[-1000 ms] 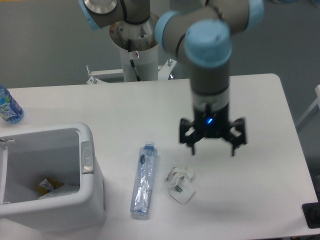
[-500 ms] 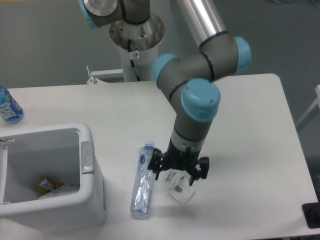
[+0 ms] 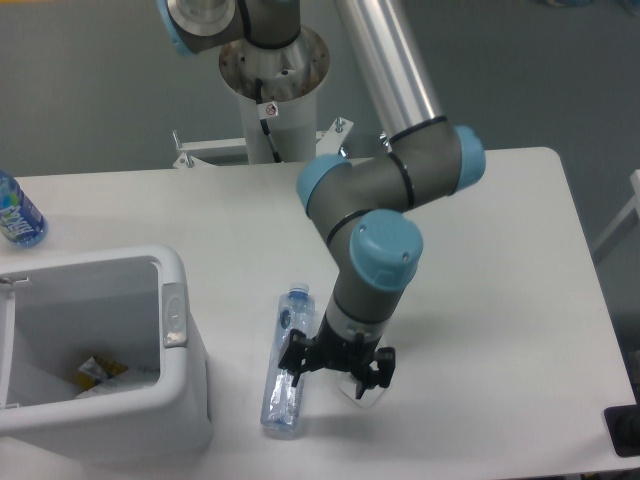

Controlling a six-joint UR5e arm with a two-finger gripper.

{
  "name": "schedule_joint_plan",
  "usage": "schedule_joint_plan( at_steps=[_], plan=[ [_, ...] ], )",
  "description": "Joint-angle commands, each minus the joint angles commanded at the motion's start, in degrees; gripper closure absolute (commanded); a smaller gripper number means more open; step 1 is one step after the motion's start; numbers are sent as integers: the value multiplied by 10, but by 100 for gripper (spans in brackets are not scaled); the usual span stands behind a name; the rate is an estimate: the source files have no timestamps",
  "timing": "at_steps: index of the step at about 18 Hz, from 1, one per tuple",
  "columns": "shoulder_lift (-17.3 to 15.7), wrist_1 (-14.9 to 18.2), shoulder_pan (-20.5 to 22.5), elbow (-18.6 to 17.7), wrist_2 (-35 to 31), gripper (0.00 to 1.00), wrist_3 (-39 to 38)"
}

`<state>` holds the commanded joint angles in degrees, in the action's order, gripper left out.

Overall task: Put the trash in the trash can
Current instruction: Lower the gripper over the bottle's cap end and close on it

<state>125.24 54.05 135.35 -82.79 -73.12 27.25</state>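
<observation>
Reaching down over the wrapper and the crushed bottle

Left to right: trash can [image 3: 185, 400], then crushed bottle [image 3: 284, 370] lying lengthwise front-to-back on the surface [image 3: 500, 300], then jaws [image 3: 338, 368] spread, straddling the gap between the bottle and the wrapper [image 3: 362, 390].

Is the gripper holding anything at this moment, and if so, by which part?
No, nothing. The gripper is open above the bottle and the crumpled wrapper, so no grasp shows. The crushed bottle lies beside it.
</observation>
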Motion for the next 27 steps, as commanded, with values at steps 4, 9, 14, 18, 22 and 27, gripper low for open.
schedule_joint_plan(
  at_steps=[4, 9, 14, 18, 22, 27],
  plan=[
    [11, -11, -13, -6, -3, 0, 0],
    [30, -14, -41, -7, -47, 0, -1],
    [39, -25, -50, -8, -50, 0, -4],
    [47, -25, -54, -11, -64, 0, -4],
    [43, -28, -55, -12, -67, 16, -5],
    [40, -28, -55, -11, -69, 43, -5]
  ],
)
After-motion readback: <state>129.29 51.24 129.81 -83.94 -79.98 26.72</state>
